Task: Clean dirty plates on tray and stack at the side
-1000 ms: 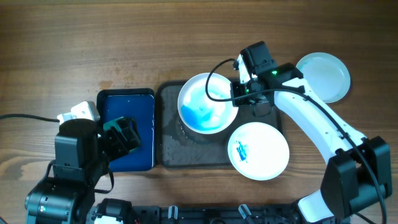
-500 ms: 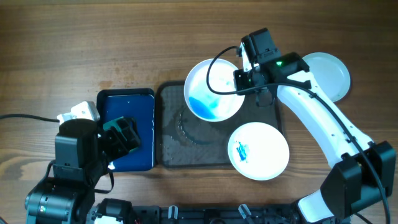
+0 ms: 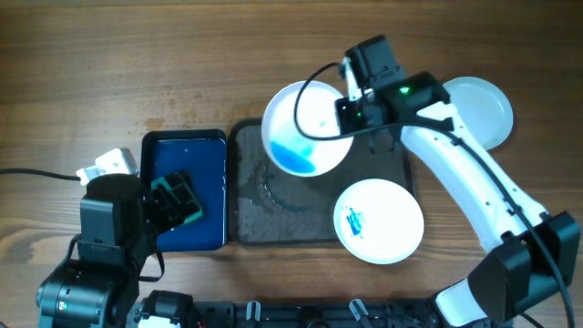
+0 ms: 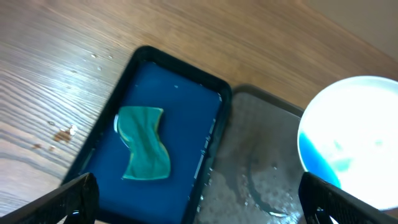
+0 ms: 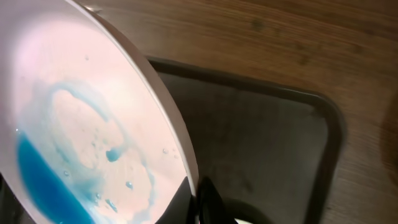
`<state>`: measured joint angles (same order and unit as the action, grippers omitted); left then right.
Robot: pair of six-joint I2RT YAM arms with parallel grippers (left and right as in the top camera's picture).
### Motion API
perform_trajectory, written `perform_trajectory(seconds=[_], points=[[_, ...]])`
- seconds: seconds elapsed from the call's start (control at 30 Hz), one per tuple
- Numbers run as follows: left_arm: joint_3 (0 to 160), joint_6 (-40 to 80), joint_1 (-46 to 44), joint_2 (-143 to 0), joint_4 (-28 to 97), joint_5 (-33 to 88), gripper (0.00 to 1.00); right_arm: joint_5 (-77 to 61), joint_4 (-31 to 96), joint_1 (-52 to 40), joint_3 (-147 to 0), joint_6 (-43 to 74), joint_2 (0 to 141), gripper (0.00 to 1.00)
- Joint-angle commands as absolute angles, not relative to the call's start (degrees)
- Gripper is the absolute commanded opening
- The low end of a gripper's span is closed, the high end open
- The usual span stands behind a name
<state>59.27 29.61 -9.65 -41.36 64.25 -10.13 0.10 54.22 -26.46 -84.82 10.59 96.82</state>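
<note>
My right gripper (image 3: 351, 117) is shut on the rim of a white plate (image 3: 301, 128) and holds it tilted above the far part of the dark tray (image 3: 273, 219). Blue liquid pools at the plate's lower side; the right wrist view shows it too (image 5: 81, 124), with the fingers (image 5: 200, 196) pinching the rim. A second plate (image 3: 378, 221) with a blue smear lies on the tray's near right corner. A clean plate (image 3: 474, 111) lies on the table at the far right. My left gripper (image 4: 199, 202) is open and empty above the blue tray.
A deep-blue tray (image 3: 187, 187) with a green sponge (image 4: 146, 143) lies left of the dark tray. The dark tray's surface is wet (image 4: 261, 180). Wood table all around.
The right gripper has lifted the plate off the tray, tilted it and moved it toward the far edge; the blue liquid has run to the lower side. The left arm barely moved.
</note>
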Motion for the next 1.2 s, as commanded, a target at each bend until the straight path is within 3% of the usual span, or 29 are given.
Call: perform_trajectory(seconds=[0.0, 0.43, 0.83, 1.17], points=[[59.53, 28.93, -9.89, -41.41, 63.92, -14.04, 1.00, -1.58, 53.67, -31.29, -86.61, 12.08, 97.10, 0.04], [59.55, 28.93, -9.89, -41.41, 62.28, -26.33, 1.00, -4.03, 46.19, -45.36, -91.61, 15.18, 104.18, 0.05], [59.55, 28.91, -9.89, -41.34, 54.26, -42.61, 1.00, -5.65, 32.38, -48.18, -91.61, 15.09, 107.81, 0.04], [59.55, 28.91, -9.89, -41.34, 54.68, -43.16, 1.00, -1.08, 24.93, -50.85, -91.61, 9.28, 108.42, 0.05]])
